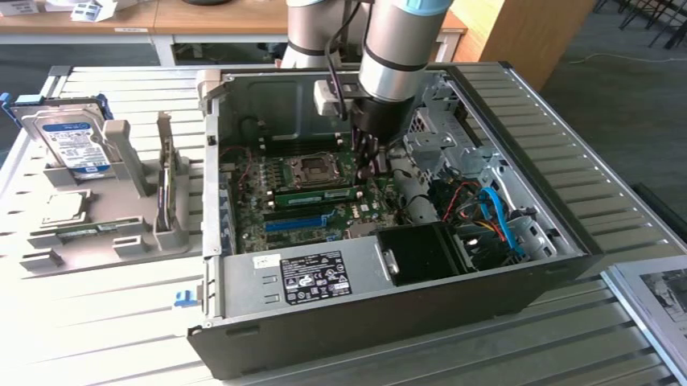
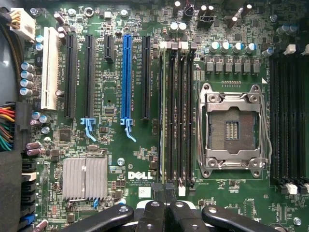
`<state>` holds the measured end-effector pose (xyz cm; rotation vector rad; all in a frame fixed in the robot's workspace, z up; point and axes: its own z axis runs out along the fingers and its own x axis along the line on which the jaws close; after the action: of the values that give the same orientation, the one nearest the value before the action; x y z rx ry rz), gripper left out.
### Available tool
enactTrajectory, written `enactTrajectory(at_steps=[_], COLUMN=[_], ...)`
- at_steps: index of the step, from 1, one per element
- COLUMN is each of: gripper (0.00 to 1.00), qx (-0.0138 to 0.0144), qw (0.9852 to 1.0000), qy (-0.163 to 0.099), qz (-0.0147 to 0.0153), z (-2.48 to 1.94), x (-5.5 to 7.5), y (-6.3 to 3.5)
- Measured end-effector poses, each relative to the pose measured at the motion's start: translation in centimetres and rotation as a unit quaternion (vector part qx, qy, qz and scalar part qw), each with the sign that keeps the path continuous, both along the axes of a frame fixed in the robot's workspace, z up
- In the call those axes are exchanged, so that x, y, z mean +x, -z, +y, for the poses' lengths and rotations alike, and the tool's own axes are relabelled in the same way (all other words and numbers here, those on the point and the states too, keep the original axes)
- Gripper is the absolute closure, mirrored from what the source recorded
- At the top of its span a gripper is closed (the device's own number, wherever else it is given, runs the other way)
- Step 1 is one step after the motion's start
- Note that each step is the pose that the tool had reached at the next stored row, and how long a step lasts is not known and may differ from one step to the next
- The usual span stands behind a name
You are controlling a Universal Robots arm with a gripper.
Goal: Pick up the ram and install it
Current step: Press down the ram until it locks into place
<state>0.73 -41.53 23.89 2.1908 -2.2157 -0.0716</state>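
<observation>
The ram (image 1: 314, 194) is a long green stick lying seated in a memory slot of the motherboard, just beside the processor socket (image 1: 317, 167). From the wrist camera I see the ram (image 2: 162, 116) edge-on, a thin pale line in the slot nearest the blue slot (image 2: 127, 77). My gripper (image 1: 371, 166) reaches down into the open computer case and hangs over the ram's end at the exterior view's right. In the wrist view my gripper (image 2: 165, 191) is shut, its black fingertips pressed together right at that end of the stick. I cannot tell whether they touch it.
The case walls (image 1: 516, 121) close in around the arm. Blue and red cables (image 1: 488, 213) and a black box crowd the exterior view's right. Outside the case, a grey fixture (image 1: 76, 241) holds a hard drive (image 1: 73, 145) and another upright board (image 1: 166, 181).
</observation>
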Motion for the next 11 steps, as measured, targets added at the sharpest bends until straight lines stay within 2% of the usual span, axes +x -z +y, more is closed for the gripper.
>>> enactTrajectory(at_steps=[11], gripper=[0.90], qx=[-0.0001], qw=[1.0000], qy=[0.000], qz=[0.0000], z=[0.00], x=[0.00], y=[0.50])
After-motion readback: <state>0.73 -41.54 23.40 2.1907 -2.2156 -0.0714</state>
